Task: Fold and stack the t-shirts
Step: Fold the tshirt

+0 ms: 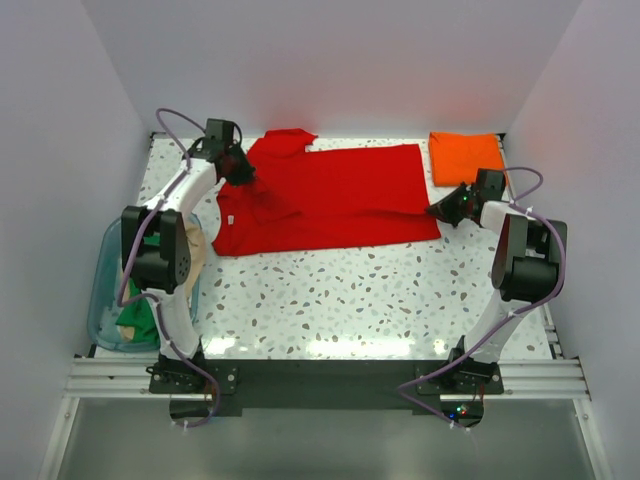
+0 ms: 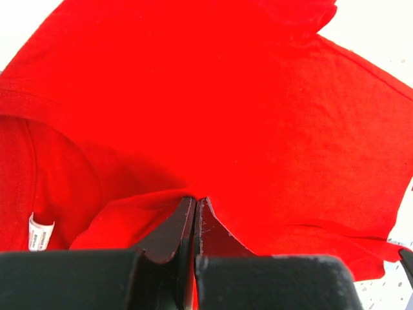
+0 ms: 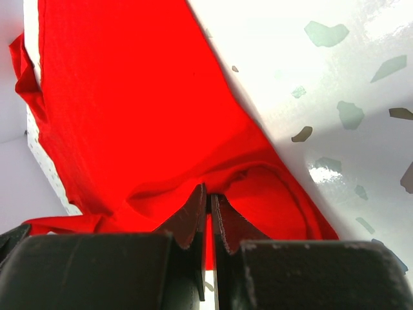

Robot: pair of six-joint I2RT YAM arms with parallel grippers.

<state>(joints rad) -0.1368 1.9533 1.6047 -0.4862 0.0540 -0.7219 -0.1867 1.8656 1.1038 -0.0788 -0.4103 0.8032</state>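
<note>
T-shirts in the top view number four. One bright red t-shirt (image 1: 330,195) of soft cloth lies flat on the speckled white counter (image 1: 350,300), from centre toward 12 o'clock. One folded orange t-shirt (image 1: 465,157) sits at 2 o'clock. A bunched green t-shirt (image 1: 135,320) and tan t-shirt (image 1: 197,245) fill the single clear bluish plastic tub (image 1: 105,290) at 8 o'clock. There are two arms. The left arm (image 1: 165,250) rises from 7 o'clock, bends at the elbow and reaches to 11 o'clock, with the left pincer (image 1: 243,175) down at the red shirt's shoulder. The right arm (image 1: 525,255) rises from 5 o'clock and turns inward, with the right pincer (image 1: 438,212) at the shirt's hem corner at 3 o'clock.

Left wrist view shows the grip that the top view hides: the left pincer (image 2: 195,201) is closed tight on a fold of red cloth. One small white neck label (image 2: 40,232) shows at 8 o'clock.

Right wrist view: the right pincer (image 3: 209,194) is pinched narrow on a rumpled red edge, with bare counter (image 3: 335,77) at 2 o'clock.
</note>
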